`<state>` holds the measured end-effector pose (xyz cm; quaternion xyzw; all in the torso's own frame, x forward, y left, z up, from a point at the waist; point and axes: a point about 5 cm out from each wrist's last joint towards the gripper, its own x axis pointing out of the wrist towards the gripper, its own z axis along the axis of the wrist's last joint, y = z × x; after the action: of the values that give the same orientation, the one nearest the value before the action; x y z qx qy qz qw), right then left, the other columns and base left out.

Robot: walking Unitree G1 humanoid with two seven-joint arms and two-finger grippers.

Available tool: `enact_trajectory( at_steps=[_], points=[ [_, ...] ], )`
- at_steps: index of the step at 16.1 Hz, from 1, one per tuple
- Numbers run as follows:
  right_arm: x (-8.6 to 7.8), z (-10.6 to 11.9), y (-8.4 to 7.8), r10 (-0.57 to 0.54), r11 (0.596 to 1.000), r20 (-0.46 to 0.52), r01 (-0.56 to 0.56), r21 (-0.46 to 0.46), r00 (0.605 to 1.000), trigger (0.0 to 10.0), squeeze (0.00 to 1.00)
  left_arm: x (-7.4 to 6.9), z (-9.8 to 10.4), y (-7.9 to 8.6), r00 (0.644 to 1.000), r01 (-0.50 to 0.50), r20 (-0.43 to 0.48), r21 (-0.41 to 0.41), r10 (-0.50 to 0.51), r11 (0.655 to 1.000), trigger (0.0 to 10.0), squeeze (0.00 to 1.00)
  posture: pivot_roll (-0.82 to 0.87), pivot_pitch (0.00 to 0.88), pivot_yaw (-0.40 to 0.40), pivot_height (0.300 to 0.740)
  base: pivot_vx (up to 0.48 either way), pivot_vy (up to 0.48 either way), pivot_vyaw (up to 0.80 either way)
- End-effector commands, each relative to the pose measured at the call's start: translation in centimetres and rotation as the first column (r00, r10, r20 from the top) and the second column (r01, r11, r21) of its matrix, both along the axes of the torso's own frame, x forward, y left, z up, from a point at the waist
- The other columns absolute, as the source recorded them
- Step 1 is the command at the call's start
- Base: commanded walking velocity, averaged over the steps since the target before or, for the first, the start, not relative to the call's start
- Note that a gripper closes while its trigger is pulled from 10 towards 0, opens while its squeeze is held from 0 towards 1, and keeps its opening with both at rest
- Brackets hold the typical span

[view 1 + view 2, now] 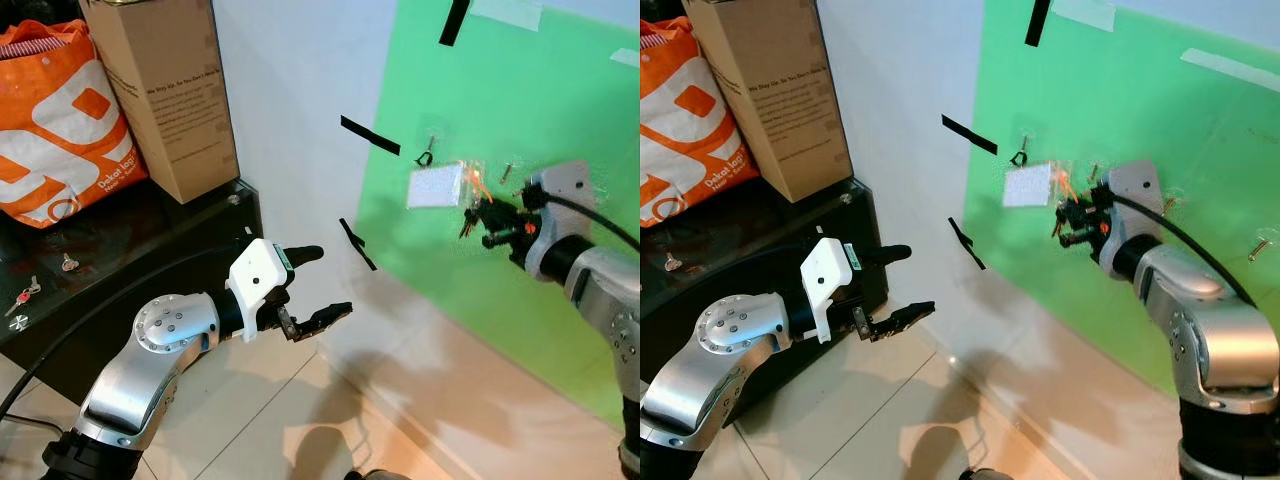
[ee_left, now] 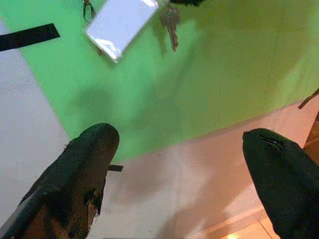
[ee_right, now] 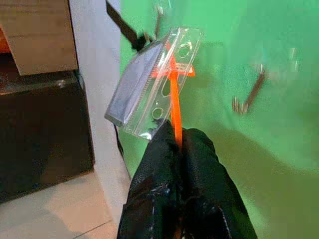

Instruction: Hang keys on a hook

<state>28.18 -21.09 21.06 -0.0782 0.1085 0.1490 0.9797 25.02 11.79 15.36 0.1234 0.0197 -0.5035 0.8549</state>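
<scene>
Far left on the dark shelf (image 1: 120, 235) sits an orange bag (image 1: 55, 120) w/ white print, "Dekat lagi" readable on it, other words too small; next to it a brown cardboard box (image 1: 165, 90) w/ small printed text, not legible. A couple of small keys (image 1: 25, 293) lie on the shelf near the front edge. Moving right, the left gripper (image 1: 315, 285) hangs out over the floor in front of the white wall (image 1: 290, 100), fingers apart and holding nothing; in its wrist view the green board shows between the two fingers (image 2: 82, 164), so it looks idle. Black tape strips (image 1: 368, 135) hold the edge of the green board (image 1: 560, 100). On the board, a black hook (image 1: 426, 155) sits just above and left of the clear tag holder (image 1: 436, 186); a metal hook (image 3: 249, 94) is near, to the other side. The right gripper (image 3: 178, 134) is up at the board, fingers clamped together on the orange strap (image 3: 175, 107) that carries the tag holder and the key bunch (image 1: 470, 222), keys dangling just below. Step in hand, prob.: final approach, lining the ring up w/ a hook. Next move needs the strap loop or ring lifted over a hook tip, then lowered so it seats, then fingers let go; which hook is the target can't tell.
</scene>
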Motion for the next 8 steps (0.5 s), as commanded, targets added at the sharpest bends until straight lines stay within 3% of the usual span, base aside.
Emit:
enact_trajectory(
  at_steps=[1,6,8],
  points=[
    [0.04,0.91,0.23,0.020,1.000,0.038,-0.020,-0.012,0.999,10.0,0.00,-0.17,0.23,-0.27,1.000,0.021,0.008,0.006,-0.021,1.000,10.0,0.00,-0.09,0.000,-0.031,0.740,0.000,0.000,0.00],
    [0.40,1.75,-0.08,0.028,1.000,0.058,-0.027,-0.014,0.998,10.0,0.00,-0.22,0.17,-0.34,1.000,0.024,0.006,0.002,-0.024,1.000,10.0,0.00,-0.09,0.000,-0.039,0.740,0.000,0.000,0.00],
    [0.66,1.77,-0.28,0.024,0.998,0.024,-0.025,0.064,0.999,10.0,0.00,-0.28,0.12,-0.34,1.000,0.028,0.004,0.002,-0.028,1.000,10.0,0.00,-0.09,0.000,-0.043,0.740,0.000,0.000,0.00]
  ],
)
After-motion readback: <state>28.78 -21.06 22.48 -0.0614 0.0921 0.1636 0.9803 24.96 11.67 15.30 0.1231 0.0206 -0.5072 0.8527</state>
